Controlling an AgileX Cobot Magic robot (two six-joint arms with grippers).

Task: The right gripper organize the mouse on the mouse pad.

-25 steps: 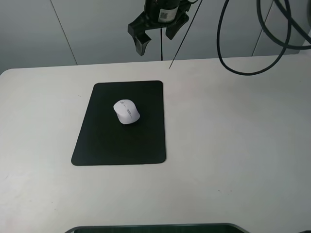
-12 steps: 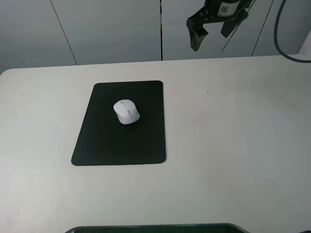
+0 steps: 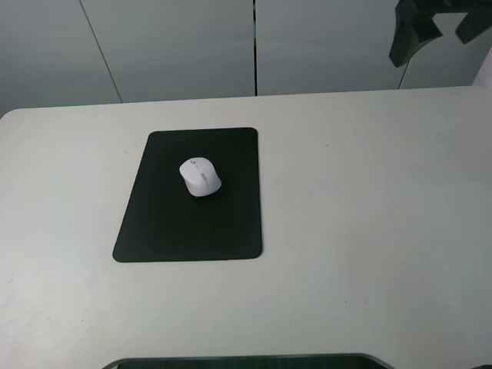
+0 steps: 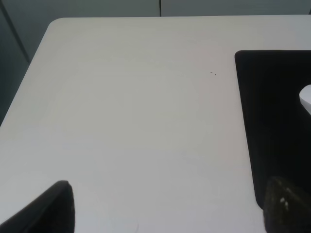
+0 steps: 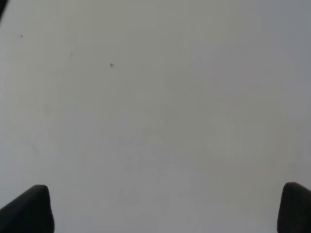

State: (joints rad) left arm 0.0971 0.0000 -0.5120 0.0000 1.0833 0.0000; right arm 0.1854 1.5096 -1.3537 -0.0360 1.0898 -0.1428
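Observation:
The white mouse (image 3: 201, 177) lies on the upper middle of the black mouse pad (image 3: 177, 227), on the left half of the white table. The left wrist view shows the pad's edge (image 4: 272, 121) and a sliver of the mouse (image 4: 306, 98). My right gripper (image 3: 436, 34) is open and empty, high at the top right, far from the mouse. In the right wrist view its fingertips (image 5: 29, 206) stand wide apart over bare table. My left gripper (image 4: 170, 206) is open and empty beside the pad; it is out of the high view.
The white table (image 3: 369, 215) has a rounded far left corner (image 4: 53, 24). Grey wall panels (image 3: 169, 46) stand behind it. A dark edge (image 3: 246, 361) runs along the table's near side.
My right gripper has swung from above the pad's far edge to the far top right, still open. The trailing cables have left the view. The mouse and pad have not moved.

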